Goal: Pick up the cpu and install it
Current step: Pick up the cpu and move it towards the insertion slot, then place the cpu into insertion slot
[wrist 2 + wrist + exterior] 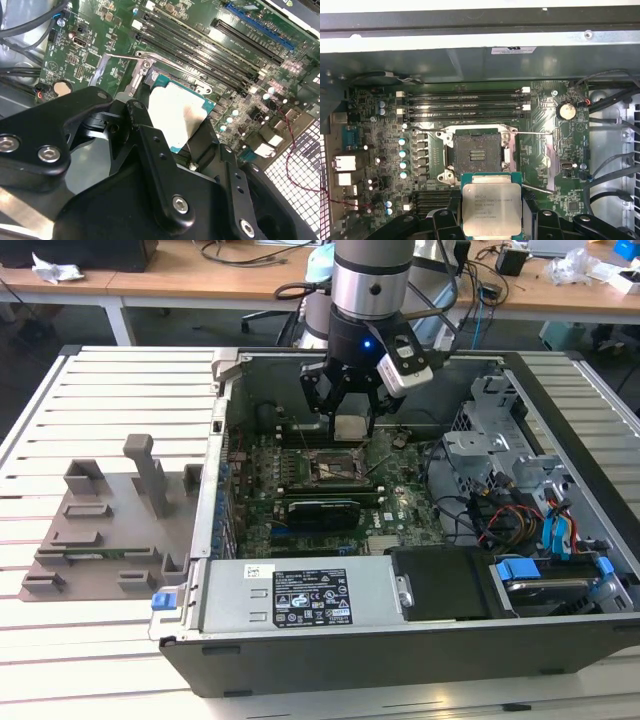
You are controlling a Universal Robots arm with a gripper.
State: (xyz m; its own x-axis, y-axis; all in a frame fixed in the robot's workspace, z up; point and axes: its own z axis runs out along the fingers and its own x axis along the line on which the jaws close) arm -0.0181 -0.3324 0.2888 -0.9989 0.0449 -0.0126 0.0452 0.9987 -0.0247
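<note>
On a slatted worktop (110, 390), inside an open computer case (300, 615), the gripper (350, 423) clamps the cpu (491, 205) above the empty socket (477, 152); level, square alignment seems key.

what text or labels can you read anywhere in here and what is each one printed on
Cpu, held in the gripper: several lines of print on its metal top, too small to read.
White label on the power supply box: print and symbols, too small to read.
White sticker on the case wall: blurred, unreadable.
Nothing can be quoted.
</note>
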